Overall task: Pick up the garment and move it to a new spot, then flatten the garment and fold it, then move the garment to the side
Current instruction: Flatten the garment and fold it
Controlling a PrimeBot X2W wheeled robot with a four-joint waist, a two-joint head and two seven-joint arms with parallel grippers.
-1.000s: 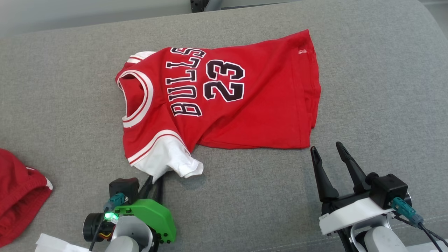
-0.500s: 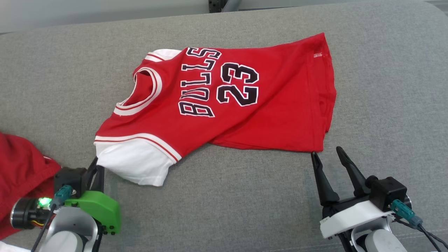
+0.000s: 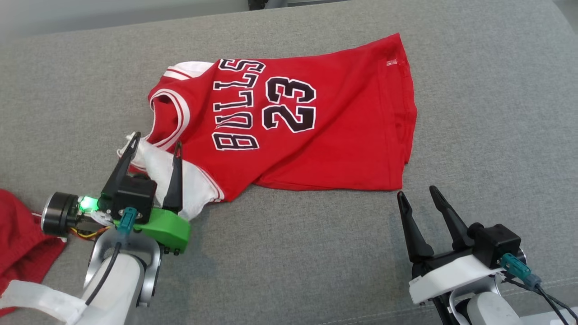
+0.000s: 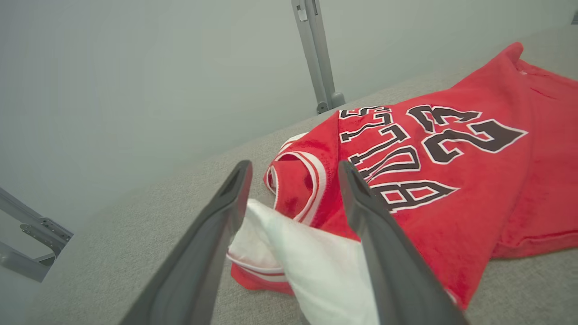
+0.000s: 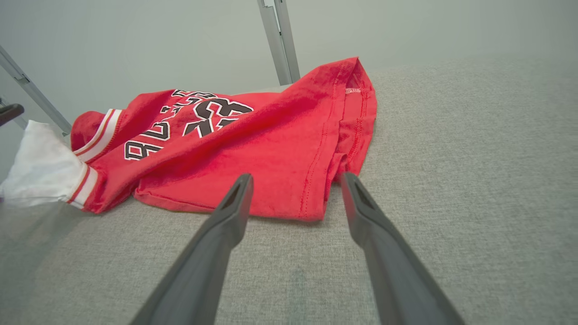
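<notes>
Grey fabric surface (image 3: 316,253), pale wall behind, metal posts at the back edge.

Garment (image 3: 343,131): red jersey, print side up, lying mid-surface with the collar toward the robot's left and the hem toward its right. Body mostly spread. Near white sleeve (image 3: 156,164) bunched and partly lifted; hem edge (image 5: 343,135) doubled over on itself. A second red cloth (image 3: 18,243) sits apart at the lower left.

Progress, as judged: flattening in hand, not finished. No fold made. Move to the side not yet done. Whether the garment has reached its new spot cannot be told.

Left gripper (image 3: 157,139): jaws wide apart, straddling the white sleeve. In the left wrist view the cloth lies between the fingers and brushes one of them, but is not clamped.

Right gripper (image 3: 416,191): jaws apart, empty, hovering just beside the near hem corner (image 5: 316,198), not touching it.

Likely next: close on sleeve and corner, draw outward.
</notes>
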